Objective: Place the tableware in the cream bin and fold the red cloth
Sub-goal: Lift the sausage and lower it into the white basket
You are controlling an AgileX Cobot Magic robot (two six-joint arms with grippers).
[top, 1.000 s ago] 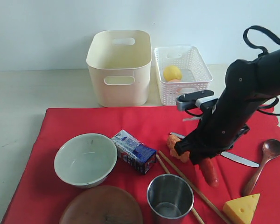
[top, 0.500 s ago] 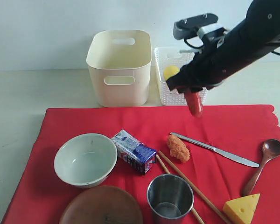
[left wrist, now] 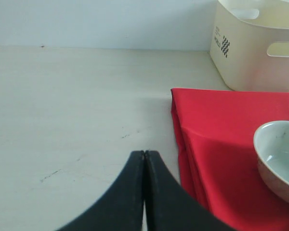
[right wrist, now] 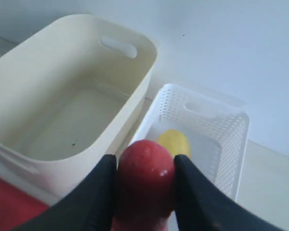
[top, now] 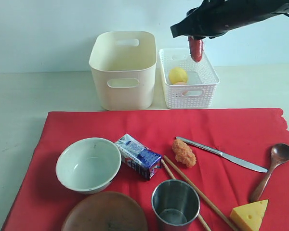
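My right gripper (top: 196,39) (right wrist: 145,166) is shut on a red sausage (top: 196,49) (right wrist: 145,178), hanging above the white perforated basket (top: 200,91) (right wrist: 231,144). The cream bin (top: 124,70) (right wrist: 62,115) (left wrist: 253,48) stands empty left of that basket. On the red cloth (top: 135,122) (left wrist: 216,144) lie the pale bowl (top: 88,164) (left wrist: 279,161), wooden plate (top: 106,211), steel cup (top: 175,204), chopsticks (top: 202,197), knife (top: 221,154) and wooden spoon (top: 272,168). My left gripper (left wrist: 145,156) is shut and empty over bare table beside the cloth's corner.
A lemon (top: 177,75) (right wrist: 174,142) and an egg (top: 180,83) lie in the white basket. A blue milk carton (top: 137,156), a fried piece (top: 184,152) and cheese (top: 250,215) sit on the cloth among the tableware.
My right gripper lifted the sausage off the cloth and carried it up and back, from near the fried piece to above the white basket.
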